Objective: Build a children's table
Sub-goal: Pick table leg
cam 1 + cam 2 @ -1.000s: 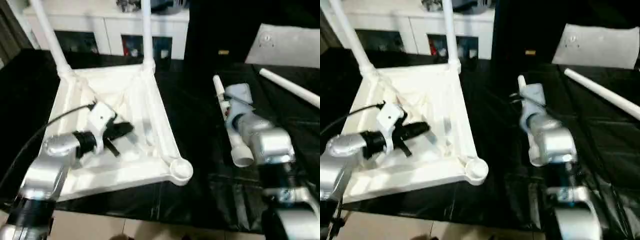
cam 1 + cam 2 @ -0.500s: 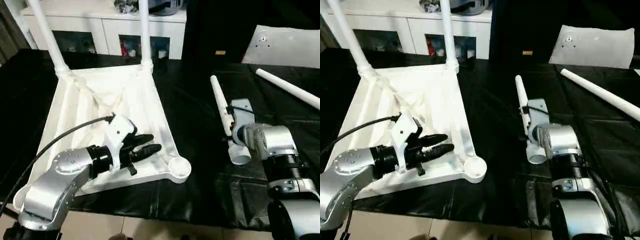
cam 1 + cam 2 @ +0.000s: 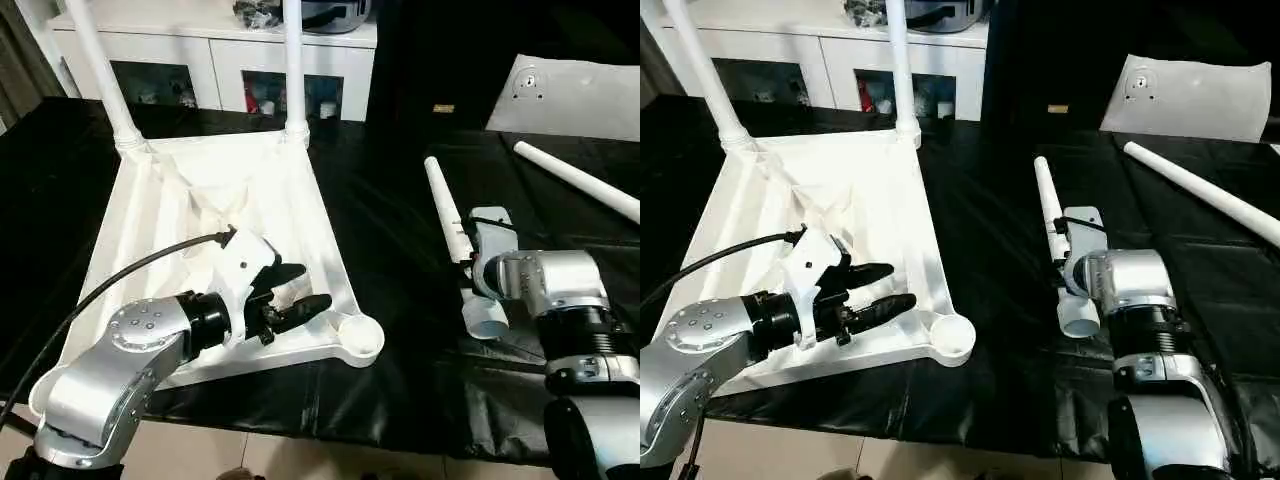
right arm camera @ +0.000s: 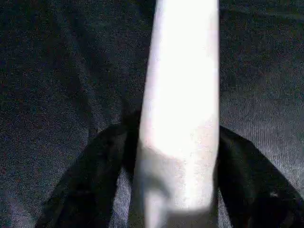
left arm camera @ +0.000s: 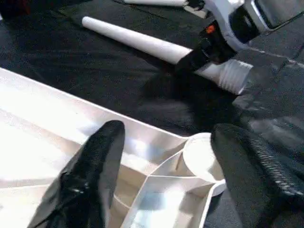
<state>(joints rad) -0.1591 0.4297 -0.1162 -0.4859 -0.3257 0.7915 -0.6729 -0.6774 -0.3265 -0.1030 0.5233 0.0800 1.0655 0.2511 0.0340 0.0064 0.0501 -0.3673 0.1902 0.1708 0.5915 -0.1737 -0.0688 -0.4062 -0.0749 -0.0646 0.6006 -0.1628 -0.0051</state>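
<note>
With two legs already standing in the far corner sockets, your next move turns on the loose leg (image 3: 447, 223) under the right gripper (image 3: 1064, 249) and the empty near-right corner socket (image 3: 358, 337). That leg lies flat on the black cloth (image 3: 400, 240), long axis running 12 to 6 in the head views, thin tip at 12, wide ribbed end (image 3: 486, 316) at 6. The socket sits at about 9 o'clock from that wide end, apart from it with bare cloth between. Right gripper straddles the leg mid-length: in the wrist view a black finger (image 4: 99, 175) shows on each side of the tube, touching or nearly so; I can't tell if it's truly clamped. The tabletop (image 3: 190, 200) lies upside down, ribs up, at 9 to 11 o'clock of the workspace. Left gripper (image 3: 300, 290) hovers over its near-right portion, fingers apart on nothing, tips pointing at 3 o'clock toward the socket, which lies just past them. My read: right arm owns the leg, left arm is nearer the socket and best placed to steady the tabletop. You'd need to swing the leg upright, wide end down, and carry it toward 9. A fourth leg (image 3: 575, 178) lies at 2 o'clock, well apart.
</note>
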